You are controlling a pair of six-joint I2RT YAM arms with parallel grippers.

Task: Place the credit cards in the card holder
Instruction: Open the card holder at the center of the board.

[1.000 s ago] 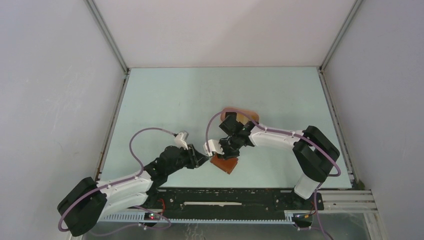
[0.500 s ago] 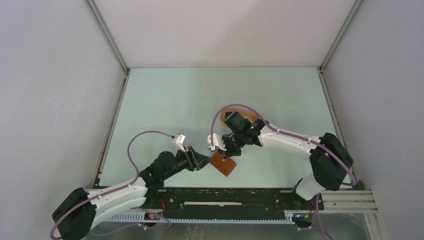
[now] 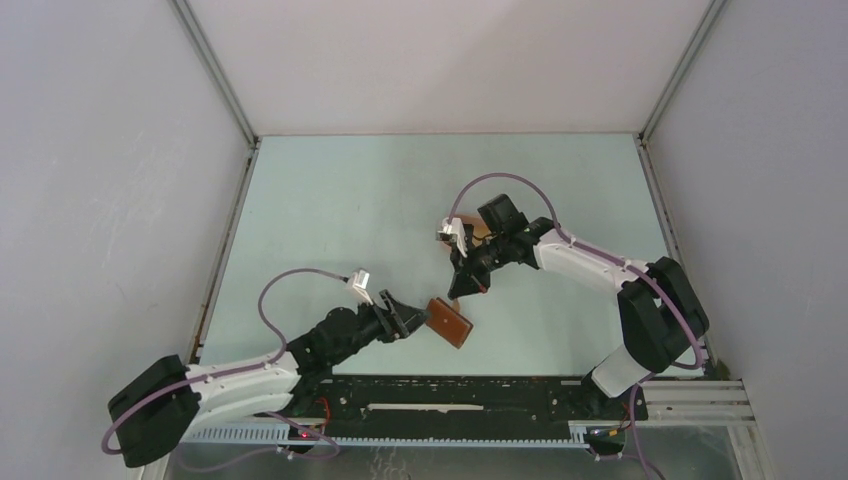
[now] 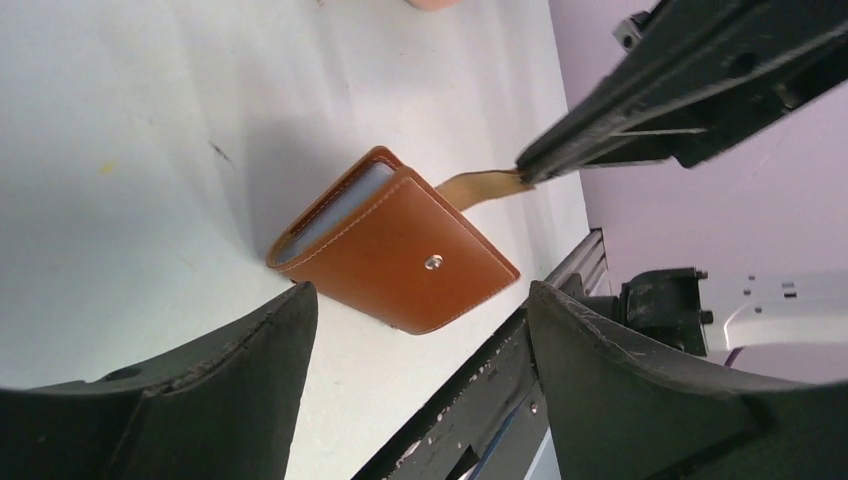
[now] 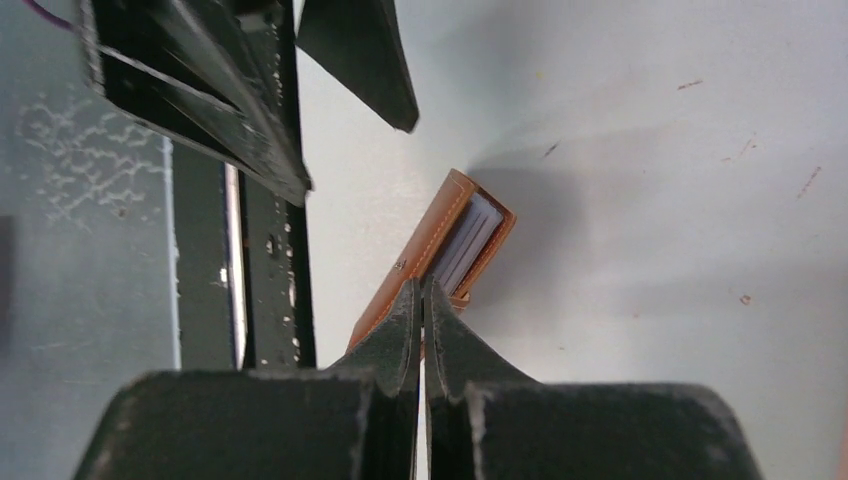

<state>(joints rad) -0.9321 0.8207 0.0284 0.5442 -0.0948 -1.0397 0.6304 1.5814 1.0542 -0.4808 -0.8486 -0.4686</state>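
A pale green table [image 3: 350, 200] lay between white walls. Near its front edge the closed brown wallet [image 3: 449, 321] stood tilted on one edge, with grey layers showing at its open side. Its strap [image 4: 480, 186] ran up to the right gripper [image 3: 460, 290], just above the wallet, whose fingers were pinched tight on the strap's end. The left gripper [image 3: 410, 318] was spread wide and held nothing, and the wallet sat just ahead of it, between its fingers [image 4: 250, 360].
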